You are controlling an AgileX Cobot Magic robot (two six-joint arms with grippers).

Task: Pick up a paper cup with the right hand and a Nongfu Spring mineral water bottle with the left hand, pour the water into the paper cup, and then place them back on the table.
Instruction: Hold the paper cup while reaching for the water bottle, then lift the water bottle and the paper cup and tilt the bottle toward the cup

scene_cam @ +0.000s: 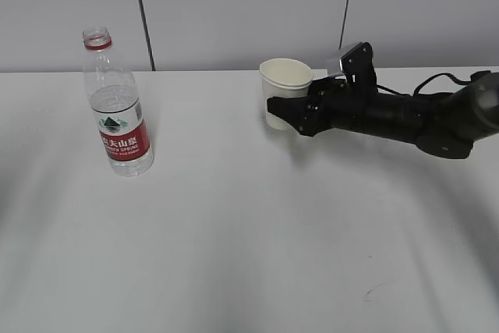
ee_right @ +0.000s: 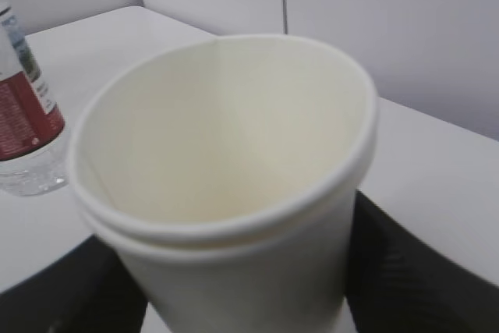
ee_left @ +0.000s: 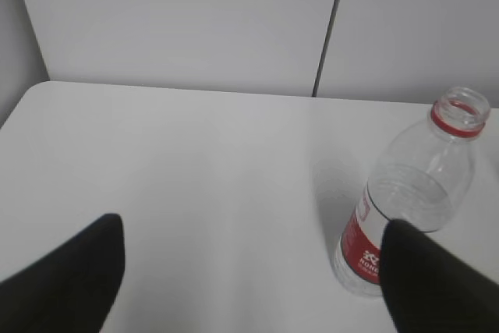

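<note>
Paper, thin-walled: the paper cup [scene_cam: 284, 93] is held just above the table [scene_cam: 249, 255] at the rear centre, with my right hand [scene_cam: 290, 113] around its lower half; its rim looks pushed slightly oval in the right wrist view, so I judge my fingers are pressing it.
Cup handling: light and easily crushed, I expect; best held low to mid body, where the taper stiffens, with gentle pressure.
Cup surface: matt cream, rolled rim, empty inside [ee_right: 226, 154].
Right pincer state: closed around the cup, a finger on each flank.
Bottle position: the Nongfu Spring mineral water bottle [scene_cam: 116, 107] stands upright at the rear left, well apart from the cup, uncapped, with a red neck ring.
Bottle handling: clear, smooth plastic, likely slippery and yielding; the water fills it only partly, so moderate weight; the labelled waist [ee_left: 362, 243] offers the surest hold.
Left pincer state: my left hand [ee_left: 249, 271] is spread wide, gripping nothing; the bottle lies just beyond its right finger.
</note>
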